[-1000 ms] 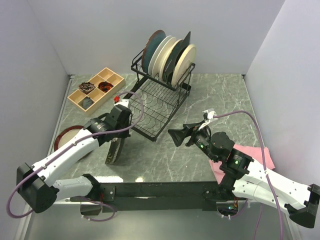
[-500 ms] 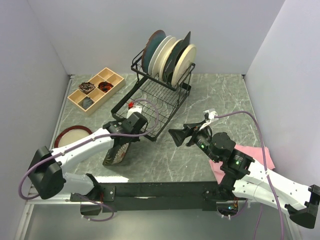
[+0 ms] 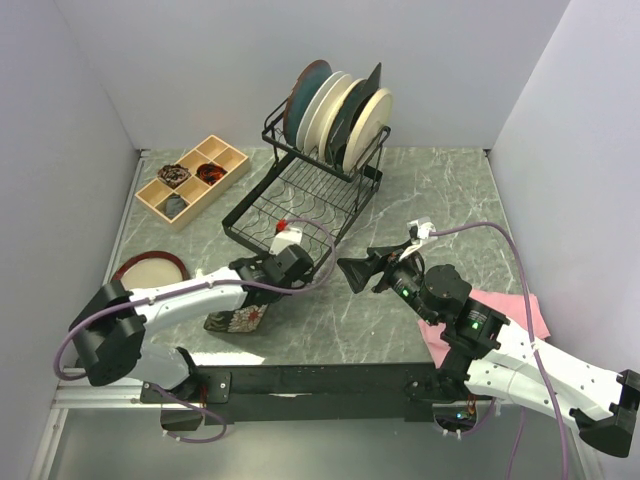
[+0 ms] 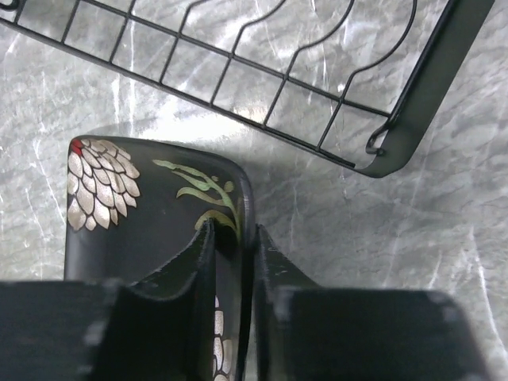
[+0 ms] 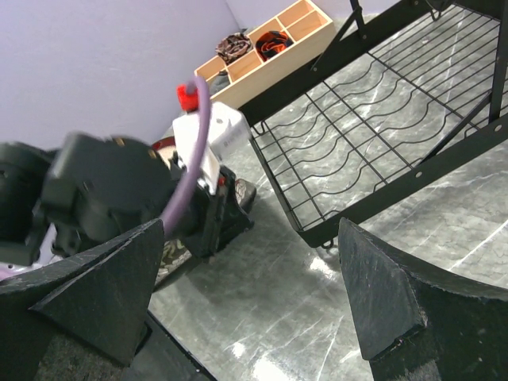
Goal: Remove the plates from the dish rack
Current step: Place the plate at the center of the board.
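My left gripper [image 3: 262, 298] is shut on the rim of a black square plate with white flowers [image 3: 235, 320]. It holds the plate tilted and low over the table, in front of the dish rack [image 3: 300, 215]. In the left wrist view the fingers [image 4: 202, 266] pinch the plate's edge [image 4: 151, 214], with the rack's lower grid [image 4: 397, 135] just beyond. Upright in the rack stand a teal plate [image 3: 303, 95], a white plate [image 3: 328, 108], another dark square plate [image 3: 366, 95] and a cream plate [image 3: 372, 125]. A brown-rimmed tan plate [image 3: 150, 270] lies at the left. My right gripper [image 3: 355, 272] is open and empty, right of the rack's front corner.
A wooden compartment tray [image 3: 190, 180] with small items stands at the back left. A pink folded cloth [image 3: 520, 310] lies at the right under the right arm. The right wrist view shows the left gripper [image 5: 214, 210], the rack grid [image 5: 381, 135] and the tray [image 5: 262, 40].
My left gripper has moved right and toward the front with the black square plate, lowering and tilting it flatter. The right arm has not moved.
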You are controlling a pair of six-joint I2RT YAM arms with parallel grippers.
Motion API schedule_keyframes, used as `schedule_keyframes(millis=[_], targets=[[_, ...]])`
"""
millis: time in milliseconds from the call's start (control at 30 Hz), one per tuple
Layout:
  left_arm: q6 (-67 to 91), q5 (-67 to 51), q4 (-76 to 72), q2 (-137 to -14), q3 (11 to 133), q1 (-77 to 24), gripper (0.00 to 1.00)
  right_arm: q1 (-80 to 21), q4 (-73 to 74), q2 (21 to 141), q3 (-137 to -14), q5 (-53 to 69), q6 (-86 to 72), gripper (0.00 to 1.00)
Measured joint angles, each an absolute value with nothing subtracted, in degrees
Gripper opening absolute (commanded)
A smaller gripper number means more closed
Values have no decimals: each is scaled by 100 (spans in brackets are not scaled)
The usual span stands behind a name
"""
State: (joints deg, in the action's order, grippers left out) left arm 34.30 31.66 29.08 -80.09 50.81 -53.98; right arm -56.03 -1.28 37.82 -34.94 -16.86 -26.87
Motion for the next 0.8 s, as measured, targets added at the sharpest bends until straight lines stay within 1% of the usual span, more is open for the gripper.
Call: schedule_keyframes(millis=[267,400,433,567,667,800], targets=[[3695,3634,2729,-8324,4799,-5881,25,-5603,-126,3750,-3494,-1739,-2626,96],[3763,3798,2685,-8326,4609,-5909,29,-5603,-128,3660,-3494,-1782,-2602,96],[3787,3822,2646,-8324,4558,-5913,32,-5603,-130,3649,-3494,-1787,-2602,96],[3898,3868,2502,-8313,4462,-5933,34,-5603,-128,3658,-3494,-1796,-2602,95],[3946,3865,2421,-8313,4414,-5940,40,-5603,-128,3656,-3494,-1798,-2600,95],[4112,3750,2335,-8405,4351,-5942,41,-5603,-128,3656,-3494,-1798,-2600,96]])
